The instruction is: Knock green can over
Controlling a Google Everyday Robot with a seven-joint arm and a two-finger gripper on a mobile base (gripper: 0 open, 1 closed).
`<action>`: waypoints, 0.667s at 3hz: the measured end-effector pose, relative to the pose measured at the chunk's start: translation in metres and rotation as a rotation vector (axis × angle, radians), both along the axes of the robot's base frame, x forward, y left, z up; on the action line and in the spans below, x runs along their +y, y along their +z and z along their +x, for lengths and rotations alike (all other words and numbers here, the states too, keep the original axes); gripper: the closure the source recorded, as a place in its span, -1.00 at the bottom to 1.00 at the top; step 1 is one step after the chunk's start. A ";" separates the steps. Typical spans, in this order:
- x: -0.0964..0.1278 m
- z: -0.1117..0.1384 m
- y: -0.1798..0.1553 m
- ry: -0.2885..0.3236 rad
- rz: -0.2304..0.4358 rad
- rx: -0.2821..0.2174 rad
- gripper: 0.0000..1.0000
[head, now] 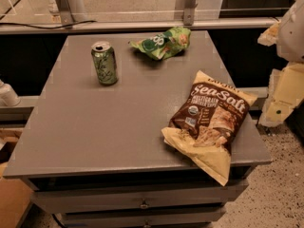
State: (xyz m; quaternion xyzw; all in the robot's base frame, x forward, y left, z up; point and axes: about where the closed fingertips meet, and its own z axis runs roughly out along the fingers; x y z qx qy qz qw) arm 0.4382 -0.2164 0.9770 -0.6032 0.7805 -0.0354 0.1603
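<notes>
Toward the far left of the tabletop [109, 127] stands the green can [104, 63], upright with its silver top uppermost and touching nothing else. I judge it light and thin-walled, stiff enough to carry a push but smooth-sided; whether it holds liquid I cannot tell. A low contact might only slide it, so I would meet it high on the wall, near the rim, with a sideways nudge, not a grip. Once down it may roll. Behind it to the right lies a crumpled green-and-white snack bag [161, 42], near but apart. A brown-and-yellow chip bag [209, 122] lies at the front right, its lower corner overhanging the edge. Beyond the tabletop's right side hangs the gripper [282, 99], well apart from the can; its jaws are fully open.
</notes>
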 end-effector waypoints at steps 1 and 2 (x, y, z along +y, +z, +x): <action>0.000 0.000 0.000 0.000 0.000 0.000 -1.00; 0.000 0.003 0.000 0.008 0.020 0.005 -1.00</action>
